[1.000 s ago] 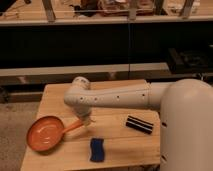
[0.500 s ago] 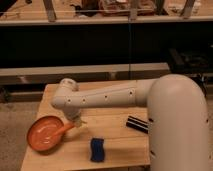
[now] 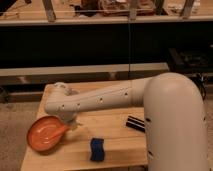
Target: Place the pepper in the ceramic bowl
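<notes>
The ceramic bowl (image 3: 33,142), a wide shallow orange-brown dish, sits at the front left of the wooden table (image 3: 115,145). My white arm reaches left across the table. The gripper (image 3: 66,124) is at the bowl's right rim. It is shut on the pepper (image 3: 58,131), a slender orange piece that points down-left over the bowl's right side. I cannot tell whether the pepper touches the bowl. The arm hides most of the gripper.
A blue sponge (image 3: 96,149) lies near the table's front edge, right of the bowl. A black flat object (image 3: 135,123) lies at the right, next to my arm's large white shoulder. Dark shelving stands behind the table.
My arm has swung left and the gripper has carried the pepper from beside the bowl to over its right rim. The bowl, sponge and black object have not moved.
</notes>
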You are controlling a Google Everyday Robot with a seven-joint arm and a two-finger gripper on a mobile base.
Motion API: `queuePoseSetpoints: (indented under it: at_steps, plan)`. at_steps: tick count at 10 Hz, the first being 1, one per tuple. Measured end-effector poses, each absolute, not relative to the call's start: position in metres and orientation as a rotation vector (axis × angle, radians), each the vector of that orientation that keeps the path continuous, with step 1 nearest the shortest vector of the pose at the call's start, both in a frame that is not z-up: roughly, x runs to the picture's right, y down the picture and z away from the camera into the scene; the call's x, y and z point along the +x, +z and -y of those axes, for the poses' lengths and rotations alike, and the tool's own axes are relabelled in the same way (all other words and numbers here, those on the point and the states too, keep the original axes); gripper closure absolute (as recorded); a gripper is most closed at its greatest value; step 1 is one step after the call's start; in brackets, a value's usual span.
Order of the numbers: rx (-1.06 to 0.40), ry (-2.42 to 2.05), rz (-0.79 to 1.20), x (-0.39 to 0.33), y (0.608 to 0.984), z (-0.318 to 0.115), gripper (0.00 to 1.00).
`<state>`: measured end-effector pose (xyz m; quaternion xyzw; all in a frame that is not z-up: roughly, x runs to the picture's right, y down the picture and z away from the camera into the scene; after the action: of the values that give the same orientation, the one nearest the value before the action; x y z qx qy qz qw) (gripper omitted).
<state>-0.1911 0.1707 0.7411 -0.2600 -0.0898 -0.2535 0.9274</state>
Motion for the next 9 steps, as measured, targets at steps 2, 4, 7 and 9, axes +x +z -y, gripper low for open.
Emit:
queuePoseSetpoints:
  at_steps: [2, 4, 7, 9]
  plan:
    - [-0.519, -0.53, 0.189, -0.201, 0.736, -0.17, 0.94]
    - [-0.518, -0.525, 0.184, -0.197, 0.738, -0.169, 0.94]
    - [-0.502, -0.532, 0.196, -0.208, 0.744, -0.168, 0.94]
    - [-0.492, -0.53, 0.199, -0.216, 0.744, -0.169, 0.94]
